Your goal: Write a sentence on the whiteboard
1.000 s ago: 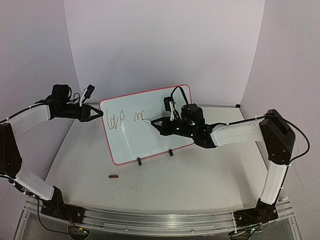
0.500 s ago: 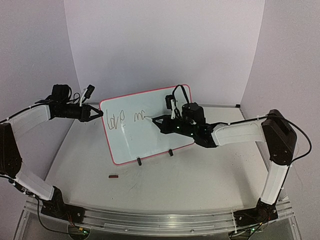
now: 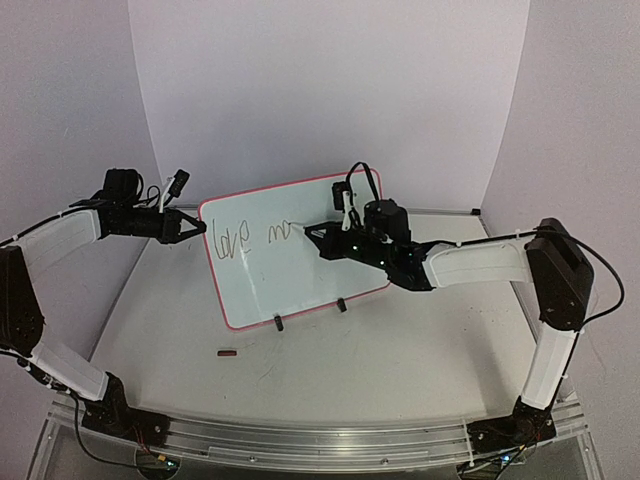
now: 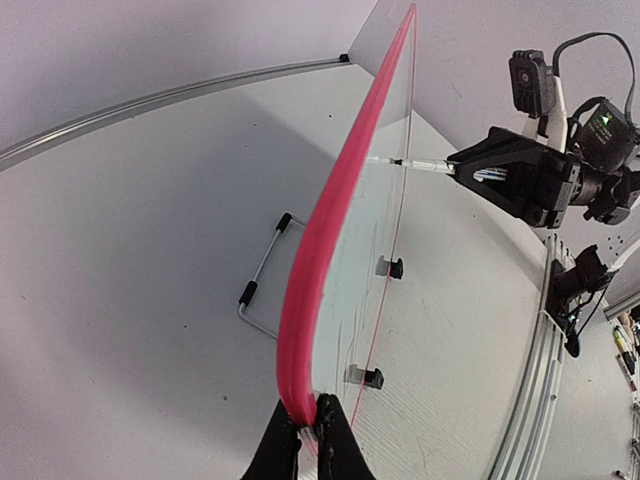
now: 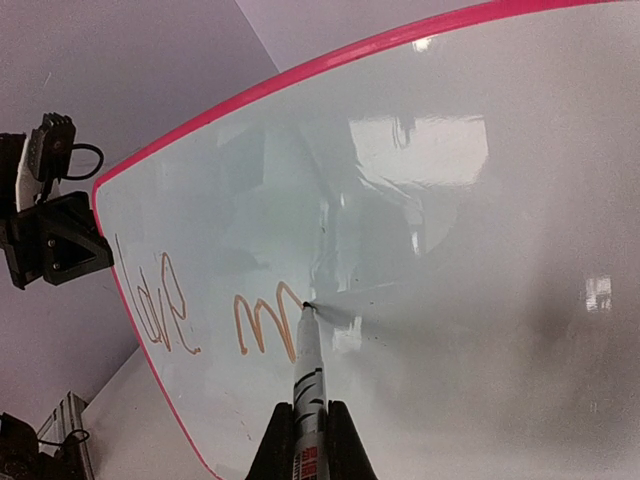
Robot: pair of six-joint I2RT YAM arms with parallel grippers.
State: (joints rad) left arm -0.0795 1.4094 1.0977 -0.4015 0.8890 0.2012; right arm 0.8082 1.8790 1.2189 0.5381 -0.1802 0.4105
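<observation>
My L fingers (image 4: 312, 442) are clamped on the pink frame at the upper-left corner of the whiteboard (image 3: 300, 275). The board stands leaning back on its black clip feet (image 3: 278, 322) in the middle of the table (image 3: 400, 360), w/ its face toward my arm bases. My R fingers (image 5: 310, 445) are closed around a marker (image 5: 306, 365), tip touching the board just right of the "m". The sentence (image 3: 252, 237) sits in the board's upper left & reads only "love m".
</observation>
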